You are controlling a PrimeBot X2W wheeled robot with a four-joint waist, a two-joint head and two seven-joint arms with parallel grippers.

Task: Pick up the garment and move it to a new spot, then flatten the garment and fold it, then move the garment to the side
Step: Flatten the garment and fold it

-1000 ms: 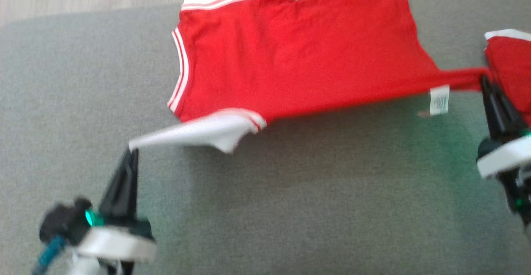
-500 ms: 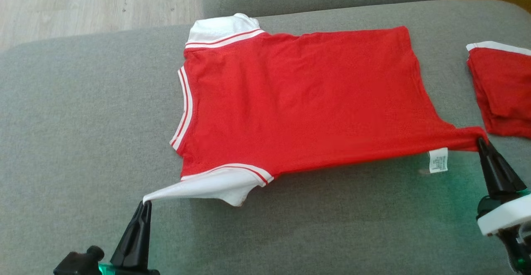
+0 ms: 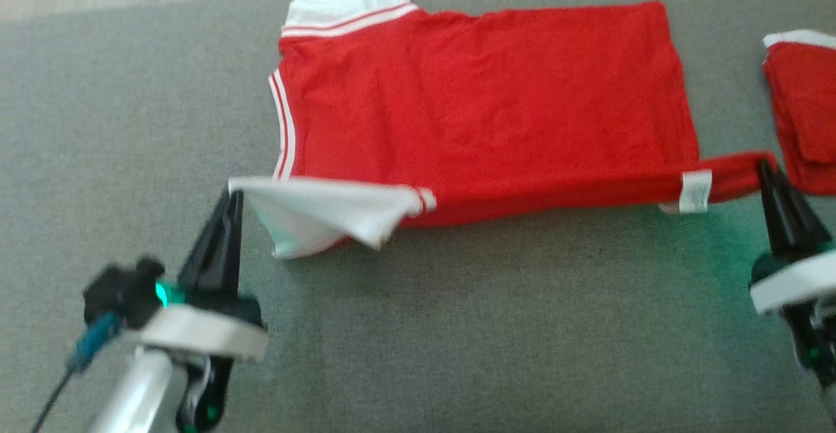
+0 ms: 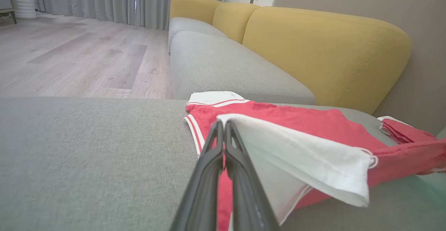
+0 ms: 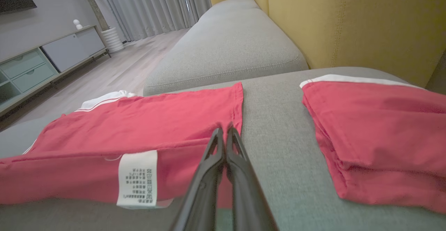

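Observation:
The garment is a red T-shirt with white sleeves and striped trim, spread on a grey sofa seat. Its near edge is lifted off the cushion and curls back over the body. My left gripper is shut on the tip of the near white sleeve; in the left wrist view that sleeve drapes to the right of the gripper. My right gripper is shut on the near hem corner, beside the white care label. The right wrist view shows the label left of the gripper.
A second red garment, folded, lies on the cushion at the right, close to my right gripper. A yellow backrest rises behind the seat. Wooden floor lies beyond the cushion's left end.
Both grippers have moved the near edge of the garment a little, so the sleeve and hem now fold over the body. The head camera has also shifted.

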